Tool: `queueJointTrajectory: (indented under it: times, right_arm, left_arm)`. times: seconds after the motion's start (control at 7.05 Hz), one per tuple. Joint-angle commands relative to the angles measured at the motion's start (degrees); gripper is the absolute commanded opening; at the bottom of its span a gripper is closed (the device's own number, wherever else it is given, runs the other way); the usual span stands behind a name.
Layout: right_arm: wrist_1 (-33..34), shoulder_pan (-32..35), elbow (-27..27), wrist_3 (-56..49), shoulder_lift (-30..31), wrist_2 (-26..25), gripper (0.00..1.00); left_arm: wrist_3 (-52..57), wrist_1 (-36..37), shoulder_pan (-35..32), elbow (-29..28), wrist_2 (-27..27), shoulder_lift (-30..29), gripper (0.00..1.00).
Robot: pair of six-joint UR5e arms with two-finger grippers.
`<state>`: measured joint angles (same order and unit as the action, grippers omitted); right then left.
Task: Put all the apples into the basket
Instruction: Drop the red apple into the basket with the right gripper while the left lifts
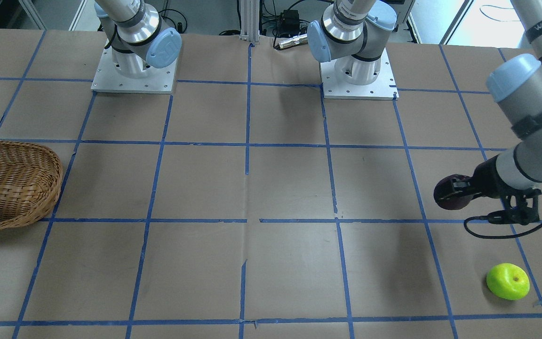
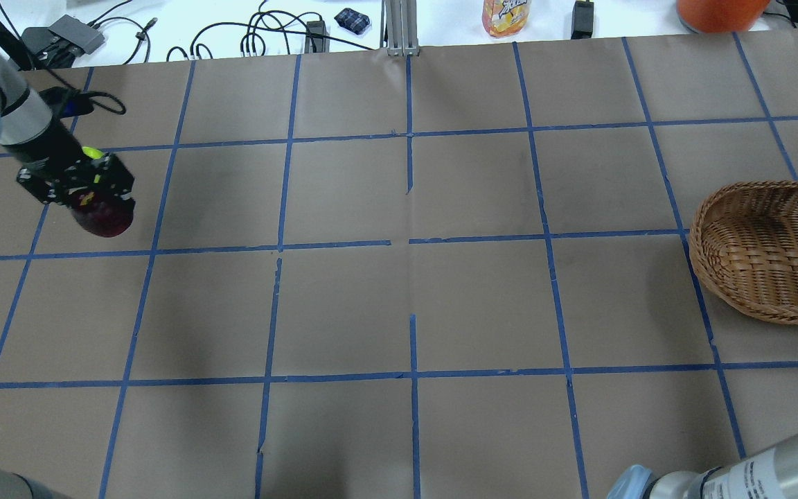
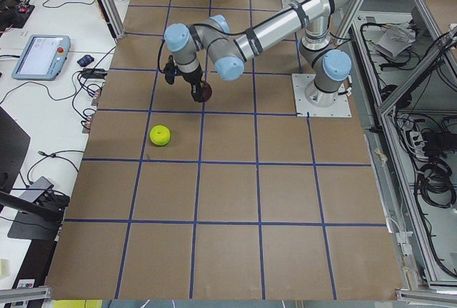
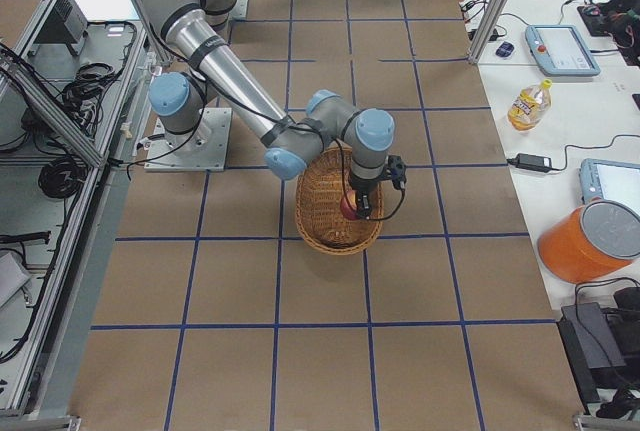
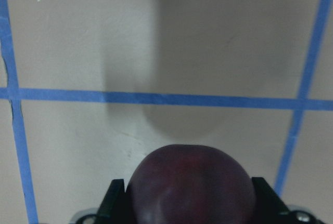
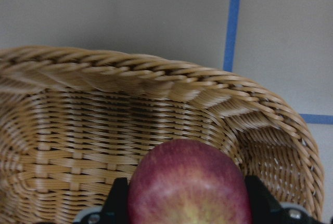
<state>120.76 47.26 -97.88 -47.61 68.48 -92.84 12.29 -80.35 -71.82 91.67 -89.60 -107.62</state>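
My left gripper (image 5: 190, 199) is shut on the dark purple apple (image 5: 192, 182) and holds it above the brown table, as the front view (image 1: 450, 192) and overhead view (image 2: 102, 216) also show. My right gripper (image 6: 187, 203) is shut on the red apple (image 6: 188, 187) and holds it over the inside of the wicker basket (image 6: 104, 73), near one end of it. The overhead view shows that basket (image 2: 752, 263) at the right edge. The lime green apple (image 1: 508, 281) lies on the table, apart from the left gripper and on the side away from the robot.
Both arm bases (image 1: 134, 70) (image 1: 358, 75) stand on the robot's side of the table. Past the far edge there are cables, an orange drink bottle (image 2: 506, 14) and an orange bucket (image 2: 721, 8). Blue tape lines (image 1: 247, 143) divide the table into squares.
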Motion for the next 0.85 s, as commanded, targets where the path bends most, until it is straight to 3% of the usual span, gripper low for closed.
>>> queueJointTrajectory:
  times: [0.0, 0.14, 0.43, 0.71]
  right_arm:
    - [1.58, -2.78, -0.47, -2.84, -2.04, -0.15, 0.81]
    - [1.67, -2.79, -0.47, -3.71, -2.04, -0.06, 0.98]
    - [0.62, -2.44, 0.49, -3.81, -0.20, -0.06, 1.00]
    - [-4.62, 1.49, 2.33, -2.94, 4.62, -0.06, 1.00]
  left_arm:
    - [-21.86, 2.88, -15.56, -2.80, 5.02, -1.35, 0.00]
    - [-29.53, 7.44, -21.11, -2.90, 5.05, -2.49, 0.00]
    - [-34.42, 13.44, -26.85, -2.81, 5.22, -5.48, 0.00]
    - [-37.94, 20.11, -30.99, -2.55, 5.13, -9.78, 0.00]
